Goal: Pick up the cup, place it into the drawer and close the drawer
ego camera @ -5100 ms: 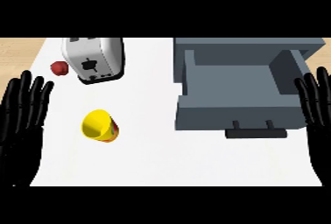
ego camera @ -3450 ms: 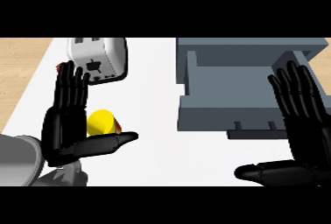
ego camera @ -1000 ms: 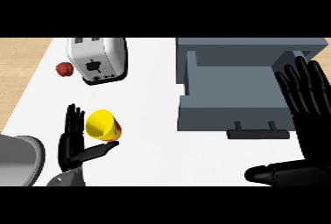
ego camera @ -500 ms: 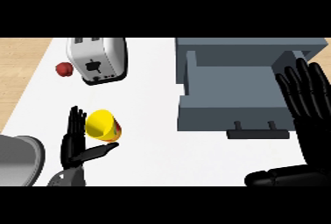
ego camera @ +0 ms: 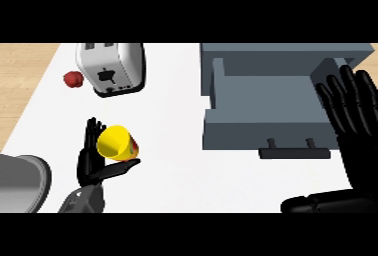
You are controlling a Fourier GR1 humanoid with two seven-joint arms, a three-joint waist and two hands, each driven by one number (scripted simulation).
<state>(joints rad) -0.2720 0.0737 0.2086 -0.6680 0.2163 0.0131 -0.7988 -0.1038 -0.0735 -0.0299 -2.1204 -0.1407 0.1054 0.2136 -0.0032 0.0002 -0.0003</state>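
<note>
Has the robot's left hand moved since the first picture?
Yes. The left hand has moved right, in from the left edge of the counter. It now stands against the cup, below the toaster.

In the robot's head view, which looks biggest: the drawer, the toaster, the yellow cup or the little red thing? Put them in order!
Largest to smallest:
1. drawer
2. toaster
3. yellow cup
4. red thing, clearly the smallest

Yellow cup (ego camera: 114, 141) hides part of the left hand (ego camera: 91, 167) at 8 o'clock. Right hand (ego camera: 356, 117) cut off at 3 o'clock. Toaster (ego camera: 112, 67) clipped at 11 o'clock; small red object (ego camera: 72, 78) beside it unidentifiable.
</note>
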